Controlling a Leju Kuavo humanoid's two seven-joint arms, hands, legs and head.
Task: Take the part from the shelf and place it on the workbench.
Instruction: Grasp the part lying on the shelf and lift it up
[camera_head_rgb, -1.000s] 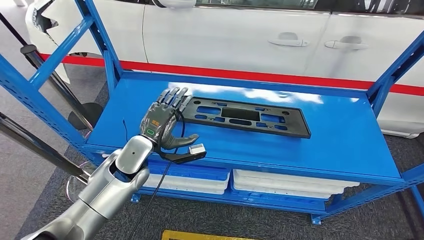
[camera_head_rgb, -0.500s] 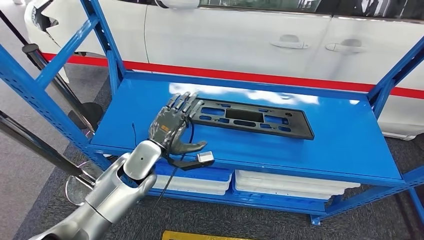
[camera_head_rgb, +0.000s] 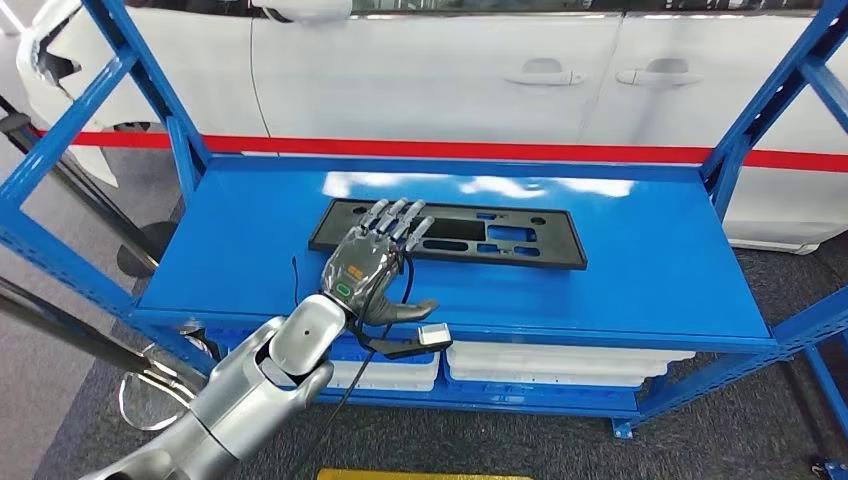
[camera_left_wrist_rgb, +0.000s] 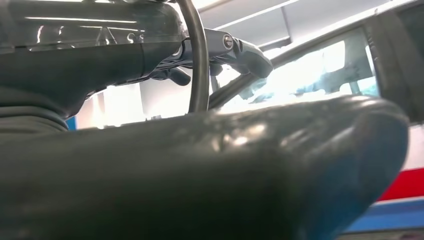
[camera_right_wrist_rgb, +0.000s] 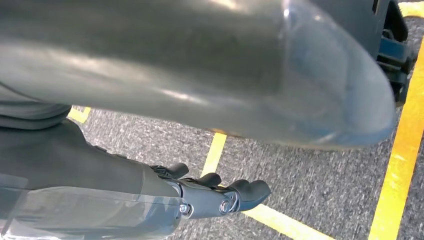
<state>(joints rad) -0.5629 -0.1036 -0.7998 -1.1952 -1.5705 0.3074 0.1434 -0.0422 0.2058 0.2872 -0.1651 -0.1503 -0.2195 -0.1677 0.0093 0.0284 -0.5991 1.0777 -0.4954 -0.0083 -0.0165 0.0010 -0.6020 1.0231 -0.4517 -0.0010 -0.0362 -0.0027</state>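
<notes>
Head view: black part (camera_head_rgb: 447, 233) lies flat on the blue shelf (camera_head_rgb: 650, 270), toward the far side, left of centre. Left hand (camera_head_rgb: 372, 268) over its near-left edge, fingers spread and extended onto the part, thumb out to the right, nothing gripped.
Left wrist view: thumb close-up, white car (camera_left_wrist_rgb: 320, 75) behind.
Right wrist view: right hand (camera_right_wrist_rgb: 210, 192) over grey floor (camera_right_wrist_rgb: 310, 190) with yellow lines, fingers extended, holding nothing.

We're in a car workshop: beyond our left hand (camera_head_rgb: 372, 265) stands a white car (camera_head_rgb: 450, 70), blue steel shelving (camera_head_rgb: 640, 290) beneath it, yellow floor lines (camera_right_wrist_rgb: 400, 150) under our right hand (camera_right_wrist_rgb: 220, 195).
</notes>
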